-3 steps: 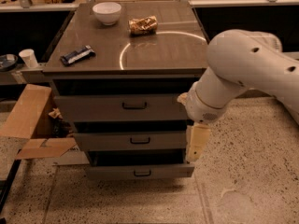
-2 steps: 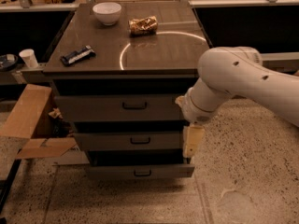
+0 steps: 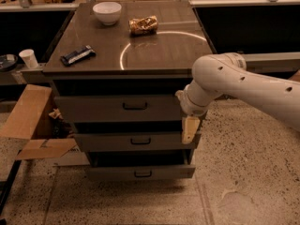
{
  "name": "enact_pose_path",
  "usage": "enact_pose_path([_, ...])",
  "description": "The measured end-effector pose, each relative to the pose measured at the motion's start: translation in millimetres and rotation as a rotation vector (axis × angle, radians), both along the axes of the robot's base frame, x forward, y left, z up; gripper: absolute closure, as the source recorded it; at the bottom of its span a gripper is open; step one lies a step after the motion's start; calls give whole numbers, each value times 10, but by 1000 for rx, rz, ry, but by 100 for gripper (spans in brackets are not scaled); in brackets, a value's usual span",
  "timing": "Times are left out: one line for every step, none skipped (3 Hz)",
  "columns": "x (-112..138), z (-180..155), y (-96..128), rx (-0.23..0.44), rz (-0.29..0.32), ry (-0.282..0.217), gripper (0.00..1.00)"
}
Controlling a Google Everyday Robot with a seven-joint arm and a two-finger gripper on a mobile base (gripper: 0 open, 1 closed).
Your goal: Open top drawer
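The top drawer (image 3: 93,109) is the widest grey front of the cabinet, just under the top plate, with a small black bar handle (image 3: 135,106) at its centre. Two narrower drawer fronts lie below it, the middle one (image 3: 117,142) and the bottom one (image 3: 122,173). My gripper (image 3: 190,128) hangs downward from the white arm (image 3: 243,86) at the right end of the drawer fronts, below the top drawer's right corner and to the right of the handle. It holds nothing that I can see.
On the cabinet top (image 3: 154,55) are a white bowl (image 3: 107,12), a crumpled snack bag (image 3: 143,25) and a dark wrapped bar (image 3: 77,55). An open cardboard box (image 3: 28,114) stands left of the cabinet, with a white cup (image 3: 29,57) on a ledge above it.
The arm has moved left, closer to the cabinet's right side; the gripper now sits against the right end of the drawer fronts. The drawers have not moved.
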State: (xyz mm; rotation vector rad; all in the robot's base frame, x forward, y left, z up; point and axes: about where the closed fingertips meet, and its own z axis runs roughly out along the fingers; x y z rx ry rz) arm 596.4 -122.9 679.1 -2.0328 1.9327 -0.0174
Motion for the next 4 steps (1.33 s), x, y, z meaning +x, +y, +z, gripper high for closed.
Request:
enact_pose_path([0,-1,0,0,0,0,0])
enact_pose_path([73,-71,1,-23,48,-25,0])
enact_pose_path([216,-117,-11,-34,89,-60,0])
enact_pose_path([368,-178,4,-40,118,-86,0])
